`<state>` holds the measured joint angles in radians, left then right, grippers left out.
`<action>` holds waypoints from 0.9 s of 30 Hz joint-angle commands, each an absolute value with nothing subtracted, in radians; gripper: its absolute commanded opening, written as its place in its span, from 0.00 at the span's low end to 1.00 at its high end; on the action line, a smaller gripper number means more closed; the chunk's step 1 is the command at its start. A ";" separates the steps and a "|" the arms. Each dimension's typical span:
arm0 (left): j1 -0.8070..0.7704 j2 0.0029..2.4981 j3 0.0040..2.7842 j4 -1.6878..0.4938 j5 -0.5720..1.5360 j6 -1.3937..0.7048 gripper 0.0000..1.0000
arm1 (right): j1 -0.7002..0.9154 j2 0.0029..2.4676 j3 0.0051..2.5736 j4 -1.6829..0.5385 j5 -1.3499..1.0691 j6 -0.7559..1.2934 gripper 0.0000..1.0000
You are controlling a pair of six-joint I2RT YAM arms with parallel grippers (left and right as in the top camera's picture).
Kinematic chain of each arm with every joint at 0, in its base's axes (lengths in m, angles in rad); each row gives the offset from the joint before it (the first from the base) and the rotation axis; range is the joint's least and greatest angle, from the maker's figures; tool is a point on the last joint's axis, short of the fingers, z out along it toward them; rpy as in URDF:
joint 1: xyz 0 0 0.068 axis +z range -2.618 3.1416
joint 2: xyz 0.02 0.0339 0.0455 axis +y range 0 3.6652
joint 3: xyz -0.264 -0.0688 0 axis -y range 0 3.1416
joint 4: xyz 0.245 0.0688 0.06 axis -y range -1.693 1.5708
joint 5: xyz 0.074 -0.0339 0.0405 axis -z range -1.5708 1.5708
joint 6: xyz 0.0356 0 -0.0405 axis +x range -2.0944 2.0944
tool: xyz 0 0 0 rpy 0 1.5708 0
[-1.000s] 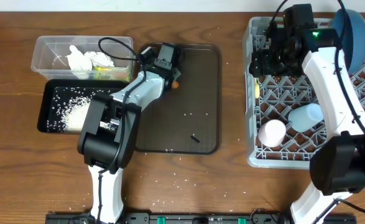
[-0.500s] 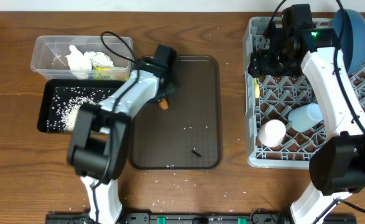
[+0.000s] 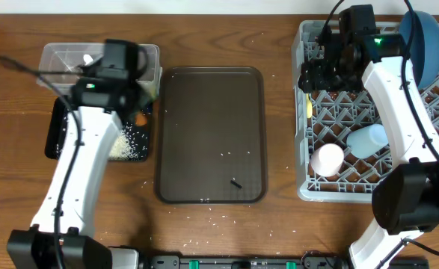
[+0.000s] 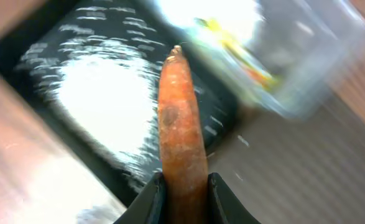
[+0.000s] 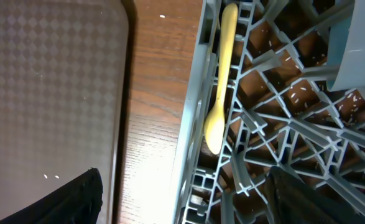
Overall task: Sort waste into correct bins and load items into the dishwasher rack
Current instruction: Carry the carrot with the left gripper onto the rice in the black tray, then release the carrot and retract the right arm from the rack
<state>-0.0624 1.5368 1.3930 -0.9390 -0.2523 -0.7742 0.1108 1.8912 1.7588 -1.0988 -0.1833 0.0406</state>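
**Upper left of the overhead view.** Left gripper [image 3: 138, 112] above the right end of the black tray [image 3: 53, 136], jaws clamped on the carrot piece [image 3: 139, 118].

**Left wrist view.** Carrot piece [image 4: 182, 124] upright between the two fingertips, pointed end toward the top of the frame. Behind it, blurred, the black tray with a heap of rice grains [image 4: 107, 99]. At upper right the clear tub [image 4: 306, 68], with something white and yellow-green inside, too smeared to name.

**Step in hand, as judged.** Sorting of waste, with the carrot piece in carriage to a bin. Black tray already holding food scraps, hence the probable target.

**Next move, as judged.** Lowering toward the rice, then parting of the jaws with the carrot piece inside the tray rim, not on the table [image 3: 279, 224] beside it.

**Right half of the overhead view.** Right gripper [image 3: 314, 75] over the upper left corner of the dishwasher rack [image 3: 428, 104].

**Right wrist view.** Fingers [image 5: 76, 196] wide apart at the lower corners, nothing between them. Yellow spoon [image 5: 222, 81] lying just inside the rack's outer wall, upper centre of the frame.

**Also in the rack.**
- Dark blue plate [image 3: 425, 37]
- Light blue cup [image 3: 369, 140]
- Pinkish-white cup [image 3: 327, 158]
- Small pale bowl not made out

**Centre of the overhead view.** Brown serving tray [image 3: 212, 112], with a few stray grains and a small dark scrap [image 3: 235, 183]. Loose grains on the table below it, not yet gathered.

**Writing.** No brand, label or lettering legible in any view.
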 commanded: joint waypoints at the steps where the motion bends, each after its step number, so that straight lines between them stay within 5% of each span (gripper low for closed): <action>1: 0.020 1.572 1.333 -0.944 -0.376 -1.012 0.07 | 0.121 1.874 1.767 -1.095 -0.184 0.028 0.82; 12: 0.139 1.778 1.139 -0.675 -0.376 -1.258 0.10 | 0.126 1.874 1.767 -1.115 -0.184 0.028 0.82; 23: 0.139 1.815 1.143 -0.641 -0.379 -1.218 0.51 | 0.126 1.874 1.767 -1.102 -0.184 0.029 0.80; 27: 0.139 1.792 1.171 -0.643 -0.379 -1.107 0.58 | 0.126 1.853 1.771 -1.084 -0.189 0.029 0.78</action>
<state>0.1368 1.8168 1.1381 -0.6395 -0.3515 -1.1927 0.1154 1.8904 1.7588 -1.0878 -0.1837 0.0406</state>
